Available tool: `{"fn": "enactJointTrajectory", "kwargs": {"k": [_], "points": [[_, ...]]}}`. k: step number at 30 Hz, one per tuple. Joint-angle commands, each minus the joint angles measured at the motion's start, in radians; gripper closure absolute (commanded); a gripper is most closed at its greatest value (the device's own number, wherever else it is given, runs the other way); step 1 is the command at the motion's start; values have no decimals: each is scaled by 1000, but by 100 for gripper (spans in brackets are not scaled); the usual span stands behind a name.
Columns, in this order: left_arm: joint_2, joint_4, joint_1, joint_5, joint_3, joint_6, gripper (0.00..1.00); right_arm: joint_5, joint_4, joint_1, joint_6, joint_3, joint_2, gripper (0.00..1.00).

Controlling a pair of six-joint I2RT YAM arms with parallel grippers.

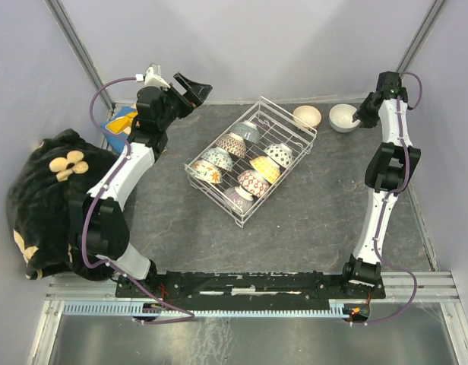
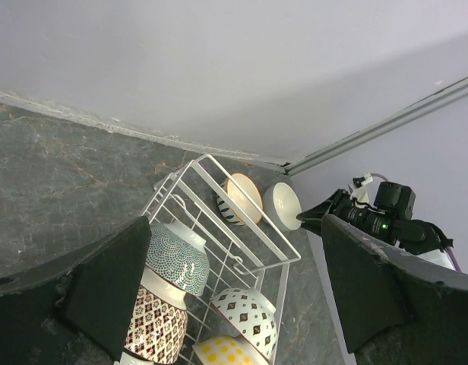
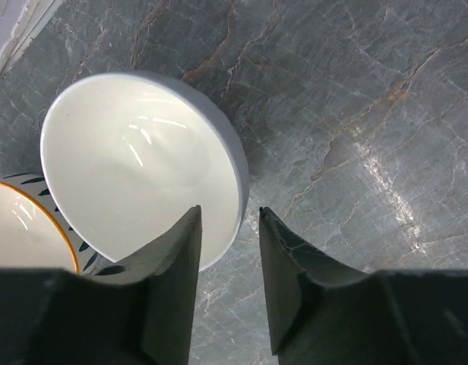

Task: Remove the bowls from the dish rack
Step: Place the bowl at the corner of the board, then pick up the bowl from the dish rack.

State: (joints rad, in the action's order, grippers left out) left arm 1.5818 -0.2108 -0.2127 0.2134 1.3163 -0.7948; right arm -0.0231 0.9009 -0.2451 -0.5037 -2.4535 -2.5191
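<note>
Past the dish rack (image 1: 289, 114), the right claw (image 3: 229, 211) — apart — straddles a white bowl (image 3: 135, 160), clear wrist-side.

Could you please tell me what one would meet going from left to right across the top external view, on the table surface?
black flowered fabric bundle → dish rack → orange-rimmed bowl → white bowl
</note>
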Motion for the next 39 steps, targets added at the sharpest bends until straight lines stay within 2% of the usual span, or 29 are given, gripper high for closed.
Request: {"fn": "enactJointTrajectory", "kwargs": {"k": [1,6,11,18,22,26,32,39], "points": [[-2,-13,4,-7,40,-17,0,-21,-57,-10,-18,-8,45,51],[-10,-12,3,-8,34,-15,0,-6,-114,-10,-21,68,126,39],[-14,-13,4,-8,31,-14,0,28,-169,-9,0,178,248,35],[-11,-19,3,-3,31,-16,0,53,-282,29,96,411,491,32],[0,-29,0,6,33,-25,0,76,-398,130,207,584,668,32],[22,-25,-19,24,55,-24,0,99,-467,293,361,727,805,32],[34,-12,-45,38,70,-16,0,47,-445,452,459,787,853,29],[3,-4,-47,24,39,-10,0,-4,-543,602,575,831,830,24]]}}
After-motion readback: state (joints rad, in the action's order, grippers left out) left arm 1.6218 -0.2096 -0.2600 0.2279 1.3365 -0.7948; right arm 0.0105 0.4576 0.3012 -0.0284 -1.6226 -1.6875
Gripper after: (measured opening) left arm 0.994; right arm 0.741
